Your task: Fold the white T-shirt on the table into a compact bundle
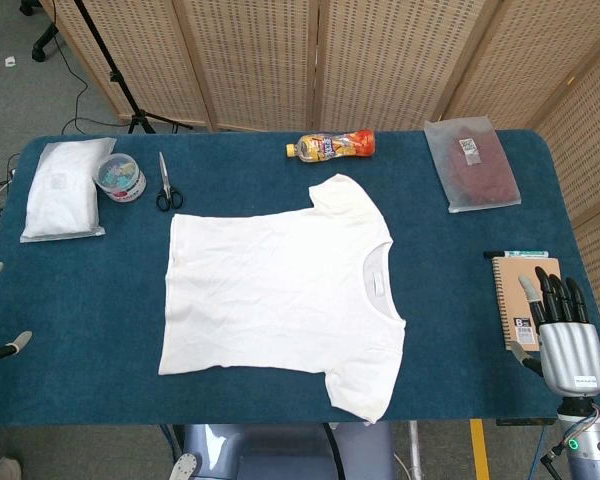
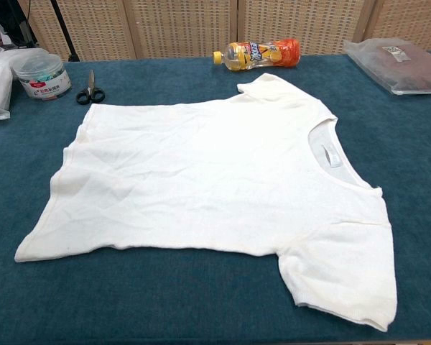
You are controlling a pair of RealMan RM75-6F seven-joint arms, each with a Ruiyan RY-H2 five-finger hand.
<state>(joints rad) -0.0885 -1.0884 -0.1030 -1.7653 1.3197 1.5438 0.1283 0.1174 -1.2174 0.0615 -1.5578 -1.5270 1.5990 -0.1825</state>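
White T-shirt (image 1: 280,285) lies spread flat and unfolded at the middle of a blue-clothed table (image 1: 80,330), collar toward the right. At the near right edge, the right hand (image 1: 562,322) hovers with fingers extended and apart, holding nothing, over a spiral notebook (image 1: 525,295). At the near left edge only fingertips of the left hand (image 1: 0,310) show; it is open and empty. Farther back lie scissors (image 1: 166,183), a plastic tub (image 1: 120,177), an orange drink bottle (image 1: 332,146) and a clear bag (image 1: 470,163)

A lab or test studio: wicker folding screens (image 1: 280,60) close off the back, a black tripod leg (image 1: 115,70) and loose cables (image 1: 70,75) stand on grey carpet, and the surface (image 1: 80,330) wears blue cloth.
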